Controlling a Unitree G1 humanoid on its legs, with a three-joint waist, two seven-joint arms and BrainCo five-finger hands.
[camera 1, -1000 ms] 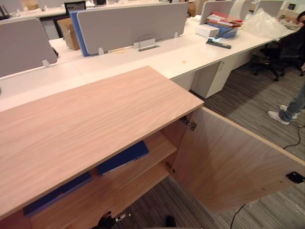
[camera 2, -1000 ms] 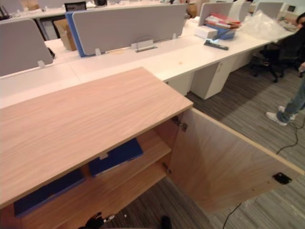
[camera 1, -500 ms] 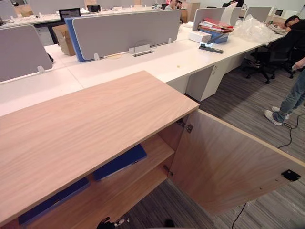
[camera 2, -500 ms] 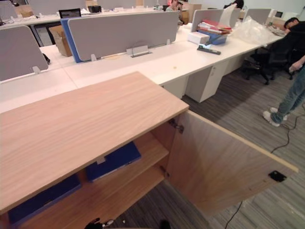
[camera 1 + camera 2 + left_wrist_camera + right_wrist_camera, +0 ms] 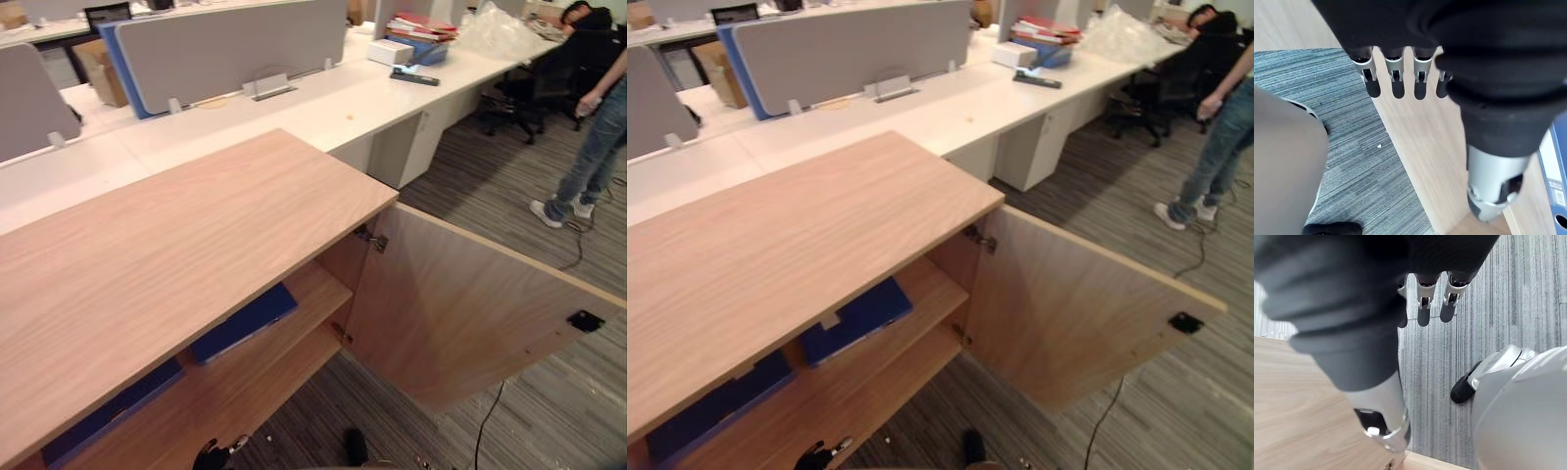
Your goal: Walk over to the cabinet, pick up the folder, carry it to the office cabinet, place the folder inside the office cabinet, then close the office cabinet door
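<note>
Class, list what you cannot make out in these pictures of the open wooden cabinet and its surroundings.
- Right blue folder and left blue folder on the shelf: eye views, light wooden cabinet top hides their rear parts.
- Standing person in jeans: eye views, upper body cut off by the right edge.
- Red and white stack on the white desk: too small to identify.

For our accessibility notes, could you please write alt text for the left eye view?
A wooden office cabinet stands with its door swung open; inside, one blue folder and a second blue folder lie flat on a shelf. Behind it run white desks with grey dividers, and a person stands at far right.
</note>
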